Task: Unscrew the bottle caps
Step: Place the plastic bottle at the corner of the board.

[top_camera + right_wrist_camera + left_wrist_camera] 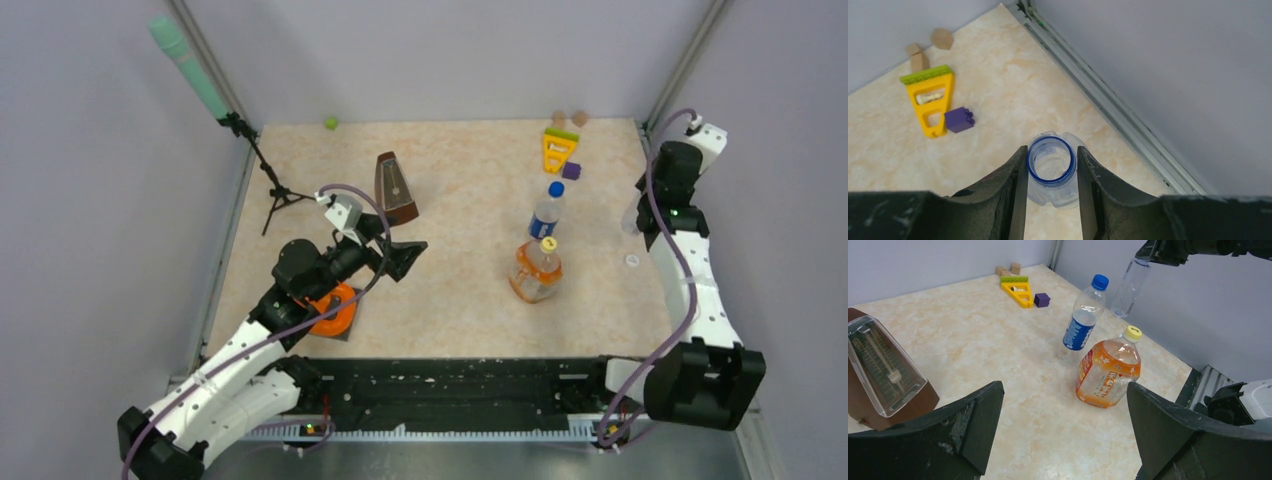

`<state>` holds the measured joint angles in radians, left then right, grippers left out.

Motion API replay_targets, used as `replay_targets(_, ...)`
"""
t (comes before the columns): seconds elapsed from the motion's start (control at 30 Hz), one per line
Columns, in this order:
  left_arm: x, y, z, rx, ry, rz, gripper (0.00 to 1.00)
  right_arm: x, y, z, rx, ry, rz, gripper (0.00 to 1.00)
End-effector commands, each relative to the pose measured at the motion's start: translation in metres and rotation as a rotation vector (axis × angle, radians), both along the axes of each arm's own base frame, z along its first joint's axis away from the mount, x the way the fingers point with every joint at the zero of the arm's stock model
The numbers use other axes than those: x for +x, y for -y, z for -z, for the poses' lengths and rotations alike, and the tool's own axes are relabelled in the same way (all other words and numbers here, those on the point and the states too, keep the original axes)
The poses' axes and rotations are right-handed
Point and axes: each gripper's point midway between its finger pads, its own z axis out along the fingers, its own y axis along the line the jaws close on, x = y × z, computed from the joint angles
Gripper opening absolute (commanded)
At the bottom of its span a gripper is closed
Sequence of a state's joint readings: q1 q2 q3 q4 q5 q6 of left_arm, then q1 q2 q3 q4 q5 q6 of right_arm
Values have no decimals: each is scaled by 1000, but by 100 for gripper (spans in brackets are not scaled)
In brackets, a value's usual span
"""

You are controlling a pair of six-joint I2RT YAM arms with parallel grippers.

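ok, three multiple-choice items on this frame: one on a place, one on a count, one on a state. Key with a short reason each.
1. Where is the white cap?
A) lying on the table
B) screwed onto a bottle
C) between a gripper's fingers

2. How many bottles carry a cap?
A) one
B) two
C) three

3. The left gripper is:
A) open and empty
B) shut on a bottle
C) shut on a cap

Key:
1 A: it lies alone on the tabletop.
2 B: the blue cap and the yellow cap sit on their bottles, while the unlabelled bottle in the right gripper has a bare open neck.
3 A: its fingers stand wide apart with nothing between them.
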<state>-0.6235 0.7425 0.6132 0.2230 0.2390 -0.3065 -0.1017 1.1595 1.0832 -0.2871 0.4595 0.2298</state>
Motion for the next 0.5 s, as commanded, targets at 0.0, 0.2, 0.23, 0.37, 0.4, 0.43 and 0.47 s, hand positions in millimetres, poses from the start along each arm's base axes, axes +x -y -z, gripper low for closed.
replay_targets(0.0,-3,-1,-13,4,41,7,98,27,20,-2,47,147,-7,0)
replay_targets(0.2,-2,3,-11,-29,26,18,98,54,31,17,-6,227,-36,0)
replay_targets(0.23,-3,4,-10,-26,21,26,98,58,33,23,-9,219,-33,0)
replay_targets(0.37,-3,5,-10,-21,19,30,98,70,31,40,-10,261,-74,0)
replay_targets(0.4,-3,4,-11,-19,21,29,98,73,31,44,-1,254,-82,0)
replay_targets(0.43,-3,4,-11,-17,20,28,98,76,31,48,10,247,-90,0)
replay_targets(0.47,-3,3,-11,-16,15,26,98,79,32,55,28,231,-102,0)
